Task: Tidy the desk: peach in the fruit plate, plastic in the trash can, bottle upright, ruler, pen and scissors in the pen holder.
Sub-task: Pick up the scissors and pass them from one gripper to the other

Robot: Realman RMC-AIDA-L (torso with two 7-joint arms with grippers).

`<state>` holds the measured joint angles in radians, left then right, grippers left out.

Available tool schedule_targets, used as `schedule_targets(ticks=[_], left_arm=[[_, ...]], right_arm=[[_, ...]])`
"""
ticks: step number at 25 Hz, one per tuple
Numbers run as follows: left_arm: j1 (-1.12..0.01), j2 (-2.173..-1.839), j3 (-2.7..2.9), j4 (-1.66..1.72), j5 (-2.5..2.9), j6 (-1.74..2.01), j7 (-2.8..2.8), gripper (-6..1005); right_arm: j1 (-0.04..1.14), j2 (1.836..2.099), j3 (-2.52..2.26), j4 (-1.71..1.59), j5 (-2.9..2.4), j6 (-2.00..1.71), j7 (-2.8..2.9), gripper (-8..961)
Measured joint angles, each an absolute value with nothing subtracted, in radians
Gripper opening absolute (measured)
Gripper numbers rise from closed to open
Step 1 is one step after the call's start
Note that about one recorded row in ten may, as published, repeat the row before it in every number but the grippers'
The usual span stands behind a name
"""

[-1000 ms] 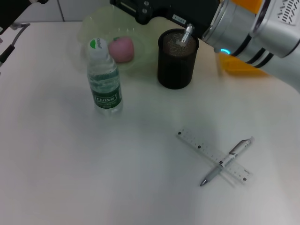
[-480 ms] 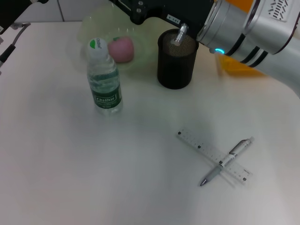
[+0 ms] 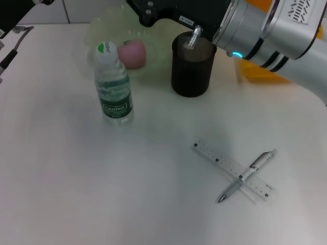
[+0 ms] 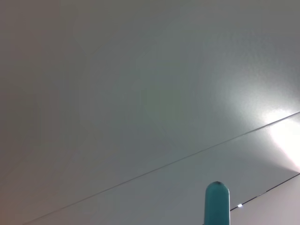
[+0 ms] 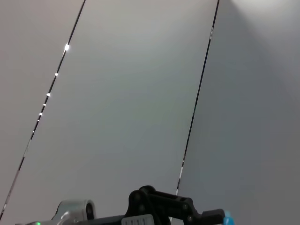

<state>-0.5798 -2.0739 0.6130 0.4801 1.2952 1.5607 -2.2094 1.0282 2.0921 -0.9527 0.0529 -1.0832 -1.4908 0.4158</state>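
Note:
A pink peach [image 3: 132,53] lies in the pale translucent fruit plate [image 3: 104,28] at the back. In front of the plate a clear bottle [image 3: 113,84] with a green label stands upright. The black mesh pen holder [image 3: 192,69] stands to the right of the plate. A silver metal stub [image 3: 193,37] sticks out from my right arm, above its mouth. My right gripper [image 3: 153,9] reaches across the back, just above and behind the holder. A clear ruler [image 3: 219,159] lies at the front right with a white pen [image 3: 250,172] across it. The plastic is out of view.
An orange-yellow object [image 3: 260,71] sits behind my right arm at the right edge. My left gripper [image 3: 13,43] is parked at the back left corner. Both wrist views show only pale panels overhead.
My right arm has drifted a little to the left over the pen holder, and the silver stub has moved left with it. Nothing on the table has moved.

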Motion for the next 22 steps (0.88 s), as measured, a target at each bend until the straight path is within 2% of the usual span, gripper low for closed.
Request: schedule_targets(ticks=[22], left_arm=[[-0.577, -2.069, 0.614, 0.48, 1.282, 1.599, -2.167, 130]], right_arm=[[1.024, 2.092, -0.95, 0.054, -1.086, -1.483, 0.41, 111]])
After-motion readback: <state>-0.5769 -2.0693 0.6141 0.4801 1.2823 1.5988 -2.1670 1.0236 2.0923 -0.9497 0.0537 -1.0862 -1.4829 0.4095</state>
